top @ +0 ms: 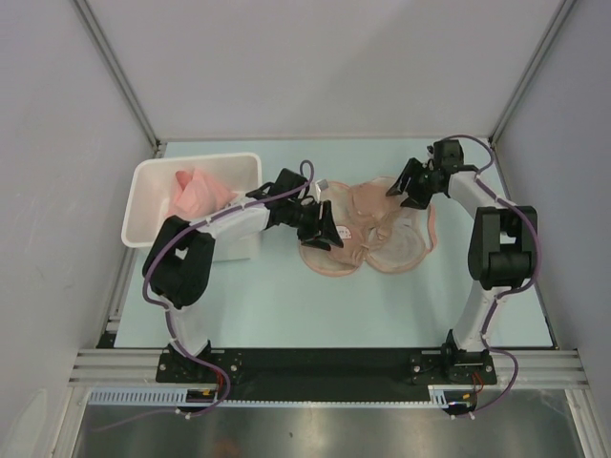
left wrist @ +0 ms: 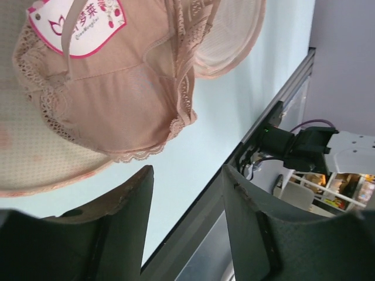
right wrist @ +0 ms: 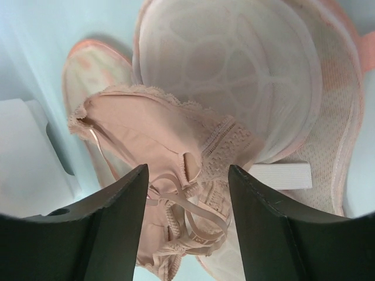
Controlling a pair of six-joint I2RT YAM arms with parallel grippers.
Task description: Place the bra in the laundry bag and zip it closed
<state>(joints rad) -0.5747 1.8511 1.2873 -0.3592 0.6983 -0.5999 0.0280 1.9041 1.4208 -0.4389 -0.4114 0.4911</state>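
The laundry bag (top: 409,250) lies open on the table's middle, its two lobes spread and the white lining up. The beige bra (top: 363,210) lies crumpled across the bag's middle, with a pink-and-white tag (left wrist: 76,23) on it. My left gripper (top: 329,229) is open and empty at the bag's left edge; in the left wrist view the bra cup (left wrist: 117,99) lies just beyond the open gripper (left wrist: 187,175). My right gripper (top: 405,194) is open at the bag's far right; in its wrist view the gripper (right wrist: 187,172) hovers over the bra's straps (right wrist: 193,205), beside the mesh lining (right wrist: 234,64).
A white plastic bin (top: 153,196) holding a pink cloth (top: 196,191) stands at the left, close to my left arm; it also shows in the right wrist view (right wrist: 23,158). The table's metal front rail (left wrist: 258,129) runs past the left fingers.
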